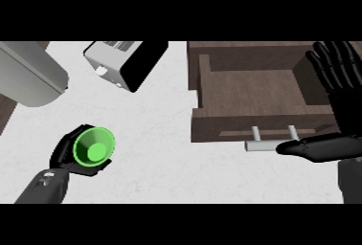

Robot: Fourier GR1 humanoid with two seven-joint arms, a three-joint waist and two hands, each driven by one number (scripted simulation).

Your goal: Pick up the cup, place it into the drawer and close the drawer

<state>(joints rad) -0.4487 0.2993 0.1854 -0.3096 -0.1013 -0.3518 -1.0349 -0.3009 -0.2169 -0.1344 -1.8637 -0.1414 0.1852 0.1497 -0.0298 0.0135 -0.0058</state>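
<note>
A bright green cup (94, 147) sits at the lower left over the white counter, its mouth facing up toward me. My left hand (62, 154) is curled round it from the left and below, and the cup hides part of the fingers. The wooden drawer (240, 123) stands open at the upper right, and nothing shows inside it. Its pale bar handle (263, 145) sticks out from the front. My right hand (348, 105) is open at the right edge beside the drawer, fingers straight and pointing up. Its thumb lies across the handle's right end.
A silver and black toaster (121, 61) lies at the top centre left. A large grey rounded appliance (29, 72) fills the upper left corner. White counter (170, 143) spreads between the cup and the drawer front.
</note>
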